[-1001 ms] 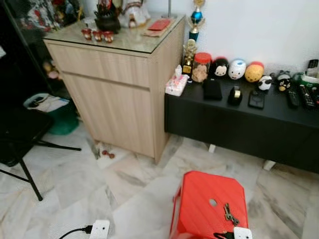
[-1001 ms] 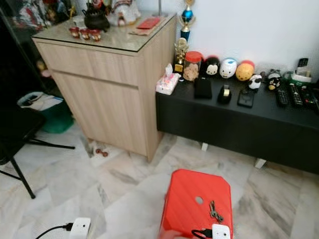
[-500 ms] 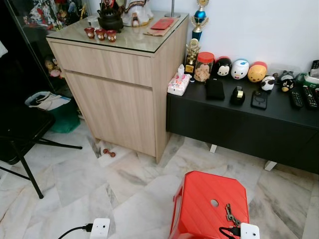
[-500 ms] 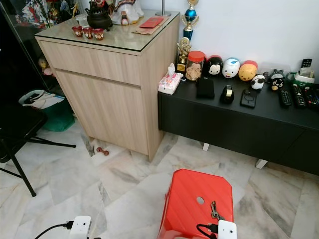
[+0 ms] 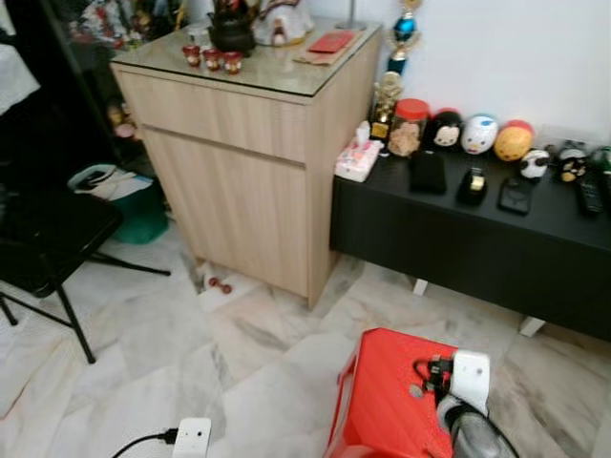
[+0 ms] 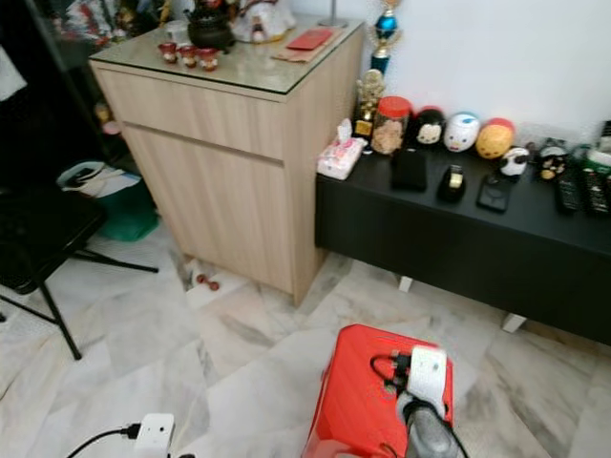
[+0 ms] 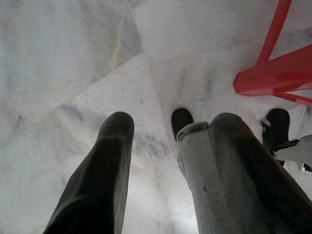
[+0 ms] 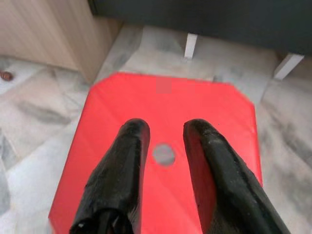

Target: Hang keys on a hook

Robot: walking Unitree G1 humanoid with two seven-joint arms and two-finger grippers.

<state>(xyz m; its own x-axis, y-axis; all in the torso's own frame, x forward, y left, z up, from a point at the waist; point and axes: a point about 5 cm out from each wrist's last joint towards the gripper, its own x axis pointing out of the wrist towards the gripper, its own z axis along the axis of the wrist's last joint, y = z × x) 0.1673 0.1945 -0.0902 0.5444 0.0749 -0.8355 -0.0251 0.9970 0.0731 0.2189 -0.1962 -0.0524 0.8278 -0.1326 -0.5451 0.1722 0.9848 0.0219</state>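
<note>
The right gripper (image 8: 165,126) hangs over the red stool (image 5: 382,410), which stands on the marble floor (image 5: 153,353) in front of a black low bench (image 5: 477,239); its two black fingers (image 8: 129,161) are spread apart and pinch nothing; between them the round hole (image 8: 164,154) in the seat shows, and the fingers are above the seat, but I cannot tell if they touch it. I cannot tell where the keys lie; the fingers and the wrist cover part of the seat beside the hole. The left gripper (image 7: 171,119) hangs high over the floor, near a leg of the stool; its fingers are also apart and hold nothing. Beyond the stool stands a light wooden cabinet (image 5: 248,162) with a glass top, and on it some small red cups (image 5: 212,59) and a dark teapot (image 5: 232,31); the bench stands just beside the cabinet and carries a tissue pack (image 5: 358,160), a jar with a red lid (image 5: 409,126) and a row of round toy figures (image 5: 480,134). At the robot's left side are a black folding chair (image 5: 48,248) and a green bin (image 5: 138,205).
</note>
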